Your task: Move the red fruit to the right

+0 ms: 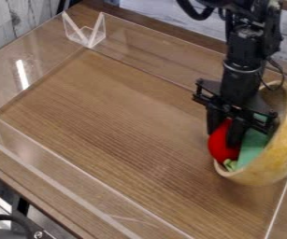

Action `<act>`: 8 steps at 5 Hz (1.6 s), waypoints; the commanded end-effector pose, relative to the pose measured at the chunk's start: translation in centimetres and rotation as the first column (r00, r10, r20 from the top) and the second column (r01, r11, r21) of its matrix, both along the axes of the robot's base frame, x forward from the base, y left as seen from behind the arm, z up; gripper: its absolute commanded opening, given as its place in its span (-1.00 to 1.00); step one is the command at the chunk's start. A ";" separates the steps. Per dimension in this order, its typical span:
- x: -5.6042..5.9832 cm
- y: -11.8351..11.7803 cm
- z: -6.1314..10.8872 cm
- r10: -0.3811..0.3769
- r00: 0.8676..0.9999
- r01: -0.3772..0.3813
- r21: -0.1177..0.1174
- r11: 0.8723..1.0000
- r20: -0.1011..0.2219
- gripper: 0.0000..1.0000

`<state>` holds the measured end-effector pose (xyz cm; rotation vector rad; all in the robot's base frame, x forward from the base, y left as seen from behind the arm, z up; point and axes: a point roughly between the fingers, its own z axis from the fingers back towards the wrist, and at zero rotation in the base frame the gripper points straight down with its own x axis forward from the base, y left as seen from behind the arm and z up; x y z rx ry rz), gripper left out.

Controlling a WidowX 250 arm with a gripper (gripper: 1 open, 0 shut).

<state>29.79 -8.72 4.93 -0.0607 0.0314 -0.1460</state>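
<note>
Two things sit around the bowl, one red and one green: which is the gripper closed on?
The red fruit, clamped in the gripper. The green block lies loose in the tipped wooden bowl.

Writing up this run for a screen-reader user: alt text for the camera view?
A black gripper, pointing down, holds a red fruit against a wooden bowl tipped up on its side near the right edge of a wooden table. A green block shows inside the bowl, behind the fruit. Clear walls border the table.
</note>
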 end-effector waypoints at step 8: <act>-0.1 0.3 4.7 -0.054 0.996 0.057 -0.036 0.998 0.076 1.00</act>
